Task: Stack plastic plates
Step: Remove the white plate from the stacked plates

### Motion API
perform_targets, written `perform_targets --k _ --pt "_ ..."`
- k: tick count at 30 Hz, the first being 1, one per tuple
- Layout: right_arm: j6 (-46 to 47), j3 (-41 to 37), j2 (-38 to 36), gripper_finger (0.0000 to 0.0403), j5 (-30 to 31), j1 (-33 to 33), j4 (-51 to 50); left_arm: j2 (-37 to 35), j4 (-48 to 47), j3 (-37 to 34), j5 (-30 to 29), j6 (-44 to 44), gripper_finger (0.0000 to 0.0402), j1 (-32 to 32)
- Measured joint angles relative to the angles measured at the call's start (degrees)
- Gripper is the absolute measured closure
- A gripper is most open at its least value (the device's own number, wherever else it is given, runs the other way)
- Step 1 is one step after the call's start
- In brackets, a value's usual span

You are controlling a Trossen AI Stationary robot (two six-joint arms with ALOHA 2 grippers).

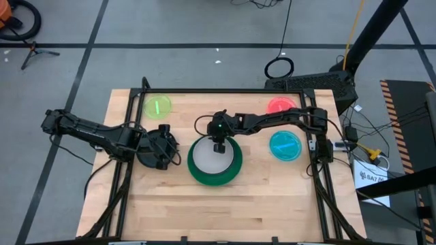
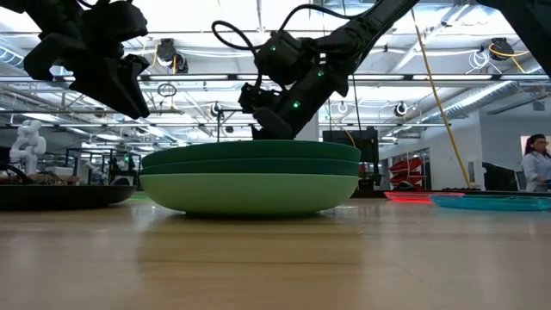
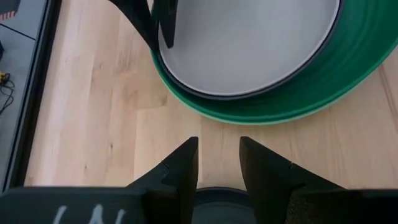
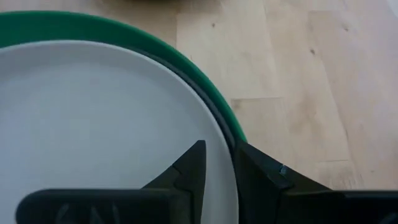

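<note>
A stack of large plates (image 1: pixel 204 178) sits mid-table: mint at the bottom (image 2: pixel 250 196), dark green above (image 2: pixel 250 159). A dark grey plate's rim (image 4: pixel 213 107) shows inside it, and the white plate (image 1: pixel 211 160) lies on top. My right gripper (image 1: pixel 218 148) is at the stack's far rim, part open around the white plate's rim. My left gripper (image 1: pixel 163 144) hovers open above the black plate (image 1: pixel 144 158), which lies flat on the table left of the stack. The lime (image 1: pixel 158 106), red (image 1: pixel 281 105) and cyan (image 1: pixel 285 145) plates lie singly. My right gripper (image 4: pixel 217 152) straddles the white plate's rim (image 4: pixel 219 171) at its far side, one finger inside the plate and one outside. The fingers come down from above, slanting. The white plate (image 4: pixel 93 112) lies nested in the stack, roughly level.
The lime plate lies at the far left, the red at the far right, and the cyan near the right edge. A black frame runs along the table's far and side edges. Bare wood (image 1: pixel 218 211) lies between the stack and the near edge. A person stands far off at the right (image 2: pixel 535 164).
</note>
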Motion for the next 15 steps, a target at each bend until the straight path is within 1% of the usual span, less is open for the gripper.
perform_targets --k 5,15 --pt "-0.3 0.0 0.2 0.0321 1.9 0.0 0.4 0.0 0.0 0.0 0.0 0.0 0.0277 0.0" --pt "-0.1 0.0 0.6 0.0321 1.3 0.4 0.2 0.0 0.0 0.0 0.0 -0.2 0.0277 0.0"
